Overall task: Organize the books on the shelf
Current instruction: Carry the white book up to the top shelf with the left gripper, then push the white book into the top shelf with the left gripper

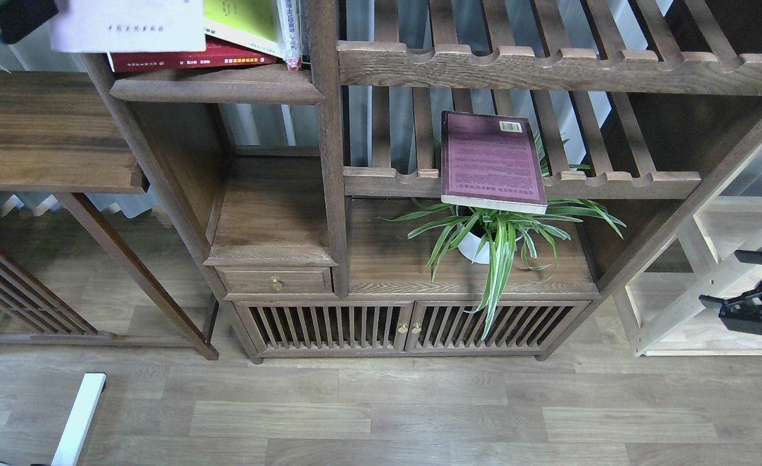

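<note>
The red book (pixel 186 60) lies flat on the dark-brown shelf board (pixel 219 89) at the top left. The pale white-lavender book (pixel 128 24) is held in my left gripper. My left gripper (pixel 11 16) is a dark shape at the top left corner, against that pale book's left edge; its fingers cannot be told apart. The maroon-purple book (pixel 491 160) lies flat on a slatted rack (pixel 614 184) in the middle, its front edge overhanging. My right gripper (pixel 735 279) is far right, low, open and empty, well apart from the books.
A yellow-green book (pixel 241 22) lies on the red book, and thin upright white-spined books (pixel 290 32) stand right of the stack. A potted spider plant (pixel 497 236) sits under the maroon book. A pale light-wood rack (pixel 691 304) is behind my right gripper. A cabinet with slatted doors (pixel 406 327) stands below.
</note>
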### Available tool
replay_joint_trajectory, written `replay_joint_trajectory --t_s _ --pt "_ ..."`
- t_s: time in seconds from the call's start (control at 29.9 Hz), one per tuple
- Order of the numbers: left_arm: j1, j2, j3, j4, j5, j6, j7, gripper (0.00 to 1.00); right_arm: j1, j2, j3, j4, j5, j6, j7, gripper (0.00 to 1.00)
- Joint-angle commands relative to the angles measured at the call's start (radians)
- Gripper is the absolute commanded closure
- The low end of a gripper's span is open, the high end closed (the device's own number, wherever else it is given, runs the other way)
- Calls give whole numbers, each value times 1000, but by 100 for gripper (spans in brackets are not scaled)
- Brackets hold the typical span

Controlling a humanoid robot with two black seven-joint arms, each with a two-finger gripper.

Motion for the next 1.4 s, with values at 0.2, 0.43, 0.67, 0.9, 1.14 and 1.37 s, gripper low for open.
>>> replay_joint_trajectory --t_s 0.2,0.43,0.67,0.9,1.14,1.37 --pt "-32 -98 -2 2 69 294 -16 100 0 0 1 0 1 0 0 0" --pt "-34 -219 -7 20 210 492 -34 100 2 2 8 0 1 -2 0 0" --pt "-51 -414 -7 124 383 589 -59 100 0 -3 21 0 1 0 0 0" --pt "-55 -552 -7 249 511 652 -94 100 -1 -4 22 0 3 0 0 0" --pt "-42 -652 15 327 600 781 -128 100 -3 -1 22 0 4 -3 0 0" --pt "-17 -770 18 408 620 861 -166 100 -2 6 24 0 9 -11 0 0"
